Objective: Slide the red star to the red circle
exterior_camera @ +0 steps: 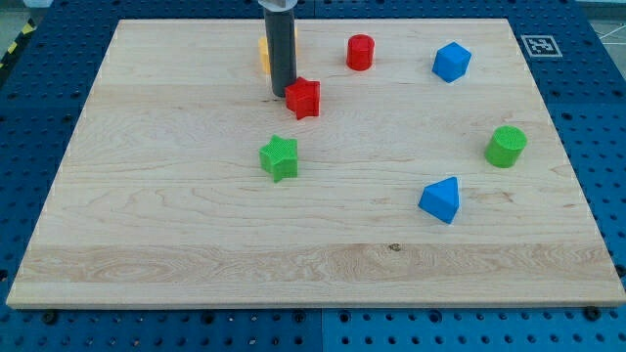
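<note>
Pale wooden board surface set on a blue perforated bench.

Upper centre-left of the frame: a yellow block, shape not clear, mostly hidden behind the dark rod. The rod comes down from the top edge; its tip rests on the surface, touching or just beside the left edge of the red star-shaped block. The tool is a plain rod with no jaws, so there is nothing to be apart or together, and it clamps nothing.

Below the star, near the frame's centre: a green star-shaped block, apart from the others.

Up and to the right of the red star: the red round cylinder block, near the top edge, with clear wood between the two.

Further right: a blue angular block at upper right; a second blue angular block at lower right.

Far right, mid-height: a green round cylinder block.
</note>
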`<act>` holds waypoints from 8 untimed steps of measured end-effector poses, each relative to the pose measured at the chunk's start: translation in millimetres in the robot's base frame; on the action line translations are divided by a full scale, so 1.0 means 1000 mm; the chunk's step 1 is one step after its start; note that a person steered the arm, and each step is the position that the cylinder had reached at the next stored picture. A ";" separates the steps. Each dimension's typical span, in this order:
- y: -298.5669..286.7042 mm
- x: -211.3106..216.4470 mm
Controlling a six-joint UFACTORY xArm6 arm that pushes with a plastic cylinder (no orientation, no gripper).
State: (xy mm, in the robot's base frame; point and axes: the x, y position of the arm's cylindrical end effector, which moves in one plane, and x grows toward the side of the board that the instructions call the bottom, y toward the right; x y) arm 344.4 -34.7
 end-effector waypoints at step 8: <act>-0.011 0.044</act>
State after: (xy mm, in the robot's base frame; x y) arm 388.1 -45.8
